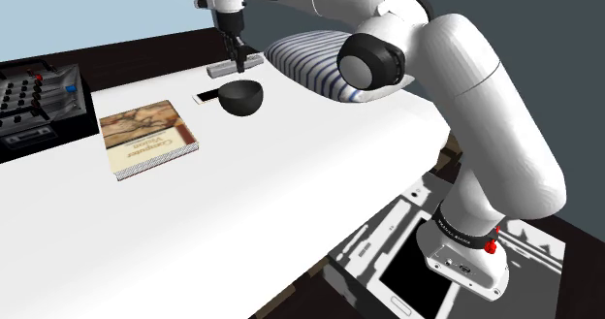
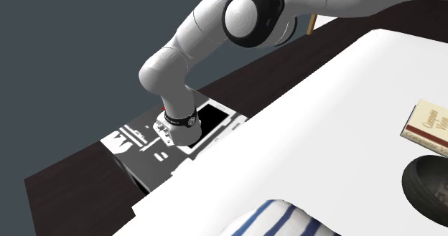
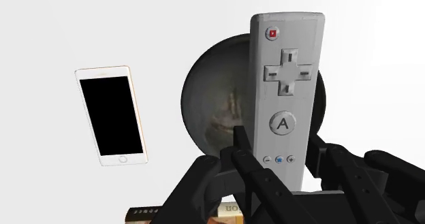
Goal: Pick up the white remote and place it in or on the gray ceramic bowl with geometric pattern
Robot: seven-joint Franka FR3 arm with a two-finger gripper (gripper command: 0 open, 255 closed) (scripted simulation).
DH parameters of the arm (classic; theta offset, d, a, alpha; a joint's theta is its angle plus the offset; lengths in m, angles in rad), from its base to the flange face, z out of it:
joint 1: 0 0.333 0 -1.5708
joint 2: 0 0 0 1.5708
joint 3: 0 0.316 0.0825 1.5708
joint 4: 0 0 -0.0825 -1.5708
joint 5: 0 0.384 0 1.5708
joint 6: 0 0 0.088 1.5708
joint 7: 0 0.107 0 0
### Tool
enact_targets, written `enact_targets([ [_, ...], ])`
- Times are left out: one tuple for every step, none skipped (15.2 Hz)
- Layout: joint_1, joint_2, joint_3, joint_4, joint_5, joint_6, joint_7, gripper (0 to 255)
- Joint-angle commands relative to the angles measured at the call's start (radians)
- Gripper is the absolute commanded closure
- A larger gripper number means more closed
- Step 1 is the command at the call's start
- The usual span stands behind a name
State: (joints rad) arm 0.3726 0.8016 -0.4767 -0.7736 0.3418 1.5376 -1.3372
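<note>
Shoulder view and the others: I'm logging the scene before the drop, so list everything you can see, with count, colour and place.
remote: one, light grey, clasped in the gripper, raised near the bowl
bowl: one, dark grey, on the table
phone: one, white with a black screen, flat on the table beside the bowl
book: one, tan cover, on the table toward the shoulder view's left
cushion: one, white with blue stripes, behind the bowl
button box: one, black, at the shoulder view's left edge
table: one, white
stand: one, black-and-white patterned, shoulder view's lower right
arm: one, white with dark joints
gripper: one, black, shut on the remote
</note>
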Motion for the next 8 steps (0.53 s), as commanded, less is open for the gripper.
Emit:
enact_targets([
  [0.009,-0.002,0.0,-0.029,0.0,0.026,-0.002,255],
  [0.017,-0.01,-0.002,-0.059,-0.002,0.046,-0.005,255],
  [0.024,-0.017,-0.004,-0.086,-0.003,0.065,-0.008,255],
  [0.03,-0.023,-0.005,-0.111,-0.004,0.083,-0.01,255],
  [0.036,-0.027,-0.006,-0.134,-0.005,0.1,-0.013,255],
  [0.042,-0.031,-0.007,-0.155,-0.005,0.116,-0.015,255],
  [0.046,-0.035,-0.007,-0.176,-0.006,0.132,-0.017,255],
  [0.051,-0.037,-0.008,-0.195,-0.006,0.148,-0.019,255],
])
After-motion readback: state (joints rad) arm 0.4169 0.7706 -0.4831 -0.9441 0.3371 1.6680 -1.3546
